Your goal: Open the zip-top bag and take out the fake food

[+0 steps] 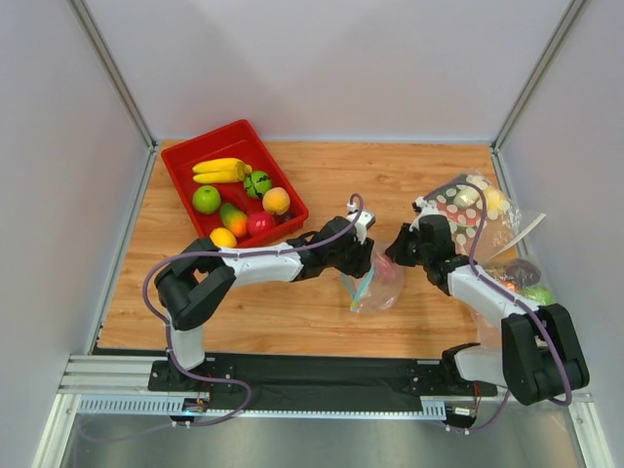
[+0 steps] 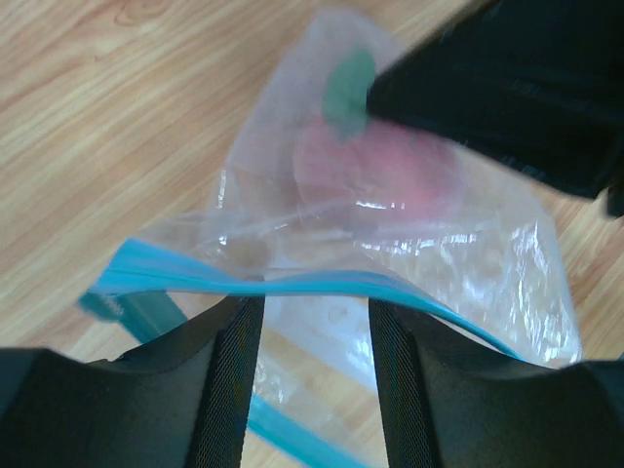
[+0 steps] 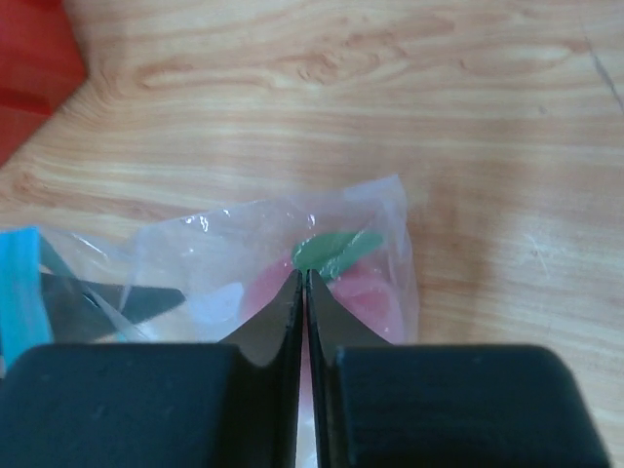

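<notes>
The zip-top bag [image 1: 375,285] lies mid-worktop [image 1: 322,322], with pink fake food [image 2: 380,175] inside. The right pincer [image 3: 303,281], fully closed, pinches the film beside the fruit. The left pincer [image 2: 307,317] stands open astride the zip strip [image 2: 195,278]. Recommended: close left on one lip only.

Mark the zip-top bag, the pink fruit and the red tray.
zip-top bag [image 2: 322,285]: left wrist view, blue zip strip.
pink fruit [image 2: 380,180]: left wrist view, its middle.
red tray [image 1: 226,144]: top view, bare bottom.

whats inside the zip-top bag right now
Through the clear zip-top bag one pink-red fruit with a green leaf shows. Whether more lies in it cannot be told: the right gripper covers part.
</notes>
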You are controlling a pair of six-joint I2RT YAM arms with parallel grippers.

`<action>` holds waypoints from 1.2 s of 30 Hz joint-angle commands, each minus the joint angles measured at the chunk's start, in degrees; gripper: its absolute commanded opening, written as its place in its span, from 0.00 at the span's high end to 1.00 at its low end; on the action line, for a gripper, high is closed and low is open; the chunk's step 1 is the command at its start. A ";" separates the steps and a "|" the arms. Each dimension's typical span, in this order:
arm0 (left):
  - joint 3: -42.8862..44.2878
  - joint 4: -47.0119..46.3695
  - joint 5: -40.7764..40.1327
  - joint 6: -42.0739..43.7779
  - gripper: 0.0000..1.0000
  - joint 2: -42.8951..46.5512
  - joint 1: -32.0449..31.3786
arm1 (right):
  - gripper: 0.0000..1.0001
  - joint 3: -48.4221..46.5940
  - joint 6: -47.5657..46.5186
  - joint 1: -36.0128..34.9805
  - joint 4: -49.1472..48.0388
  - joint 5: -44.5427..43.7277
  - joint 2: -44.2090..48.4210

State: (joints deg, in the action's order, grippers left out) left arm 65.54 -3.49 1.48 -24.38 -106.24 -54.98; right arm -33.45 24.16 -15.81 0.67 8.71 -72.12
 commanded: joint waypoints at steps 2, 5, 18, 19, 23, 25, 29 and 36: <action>3.98 -4.69 1.34 0.21 0.46 1.47 0.23 | 0.96 3.13 -0.17 0.08 4.25 -1.23 -0.48; 5.21 -5.21 2.65 -0.23 0.46 0.68 0.23 | 0.97 3.74 0.01 0.08 4.69 -2.20 -0.57; 0.47 -6.45 13.64 -3.13 0.42 2.17 0.05 | 0.98 4.01 0.36 0.08 4.17 -2.12 -1.36; -0.05 -6.18 14.51 -3.30 0.41 2.35 0.05 | 0.98 4.01 0.36 0.08 4.17 -2.12 -1.45; -2.25 -5.83 13.91 -3.48 0.38 2.79 -0.65 | 0.98 3.83 0.36 0.17 4.25 -2.03 -1.27; -2.26 -6.61 13.90 -3.92 0.36 2.44 -0.65 | 0.98 3.75 0.45 0.08 4.34 -1.94 -1.18; -1.47 -8.29 14.78 -4.62 0.29 1.04 -0.83 | 0.98 3.83 0.53 0.08 4.69 -1.68 -0.75; -0.59 -10.40 16.19 -5.76 0.18 -0.55 -1.09 | 0.99 4.62 0.36 0.08 4.78 -2.03 -0.57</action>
State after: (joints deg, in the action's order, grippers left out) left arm 63.05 -10.24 16.14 -29.19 -106.28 -55.55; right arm -29.47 24.18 -15.84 5.74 7.55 -73.14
